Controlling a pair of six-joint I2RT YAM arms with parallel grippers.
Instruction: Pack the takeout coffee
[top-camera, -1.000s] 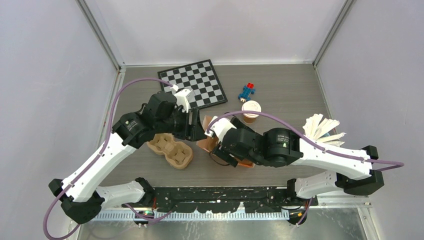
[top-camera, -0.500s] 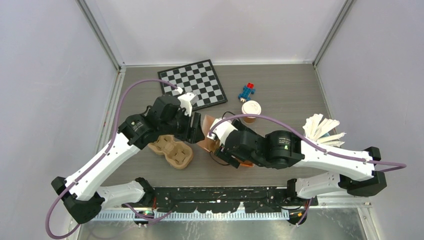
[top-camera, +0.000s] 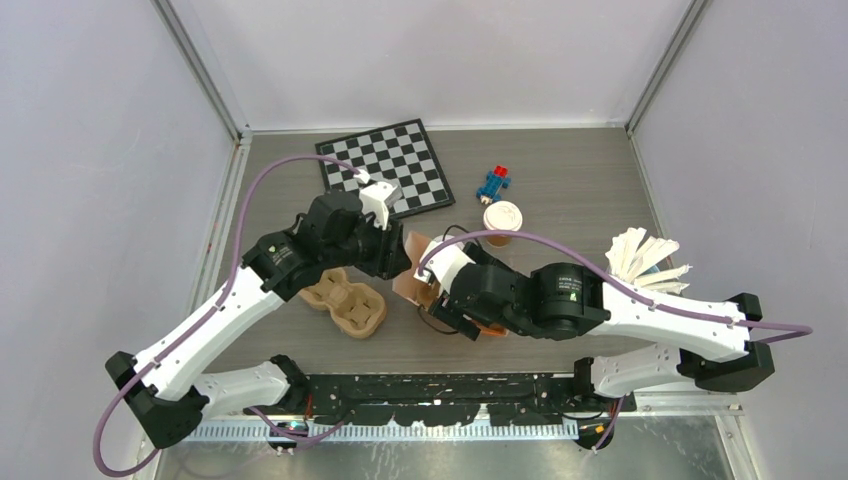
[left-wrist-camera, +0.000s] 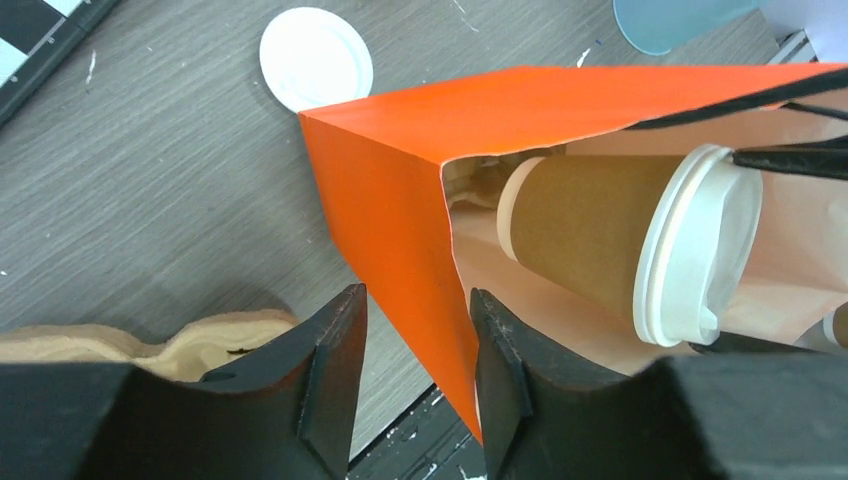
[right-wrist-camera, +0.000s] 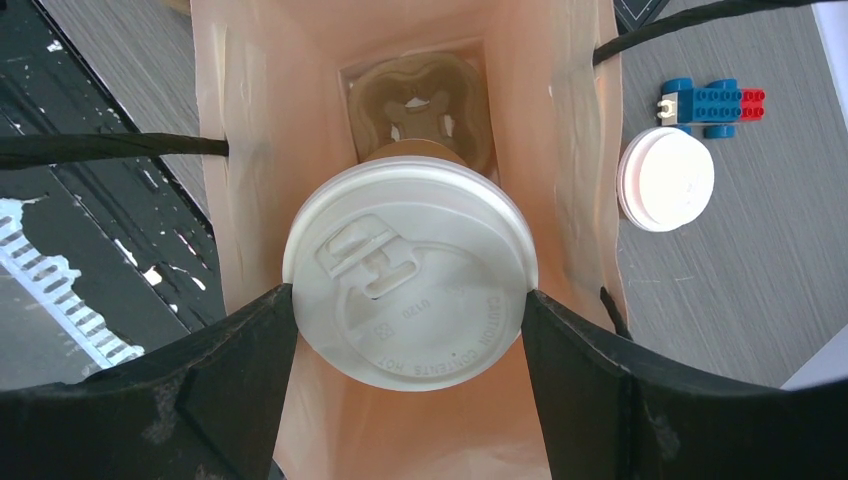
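Bag (right-wrist-camera: 250, 80) mouth nearly filled: cup (right-wrist-camera: 410, 270) in right gripper (right-wrist-camera: 408, 300) leaves slim gaps to the paper walls, tray (right-wrist-camera: 420, 95) blocks the bottom. Left gripper (left-wrist-camera: 414, 300) straddles one bag wall, second tray (top-camera: 345, 303) just beside it. Open table (top-camera: 580, 180) right of the second cup (top-camera: 502, 220) and toy (top-camera: 493, 184).

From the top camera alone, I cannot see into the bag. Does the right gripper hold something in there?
Observer: Yes. In the right wrist view the right gripper is shut on a cup, which is inside the mouth of the bag.
Operator: What is below it?
Observer: A tray lies at the bag's bottom, right under the cup.
Operator: And the other arm?
Observer: In the left wrist view the left gripper is open, with one finger on each side of the bag's orange wall. It has not clamped the wall yet.
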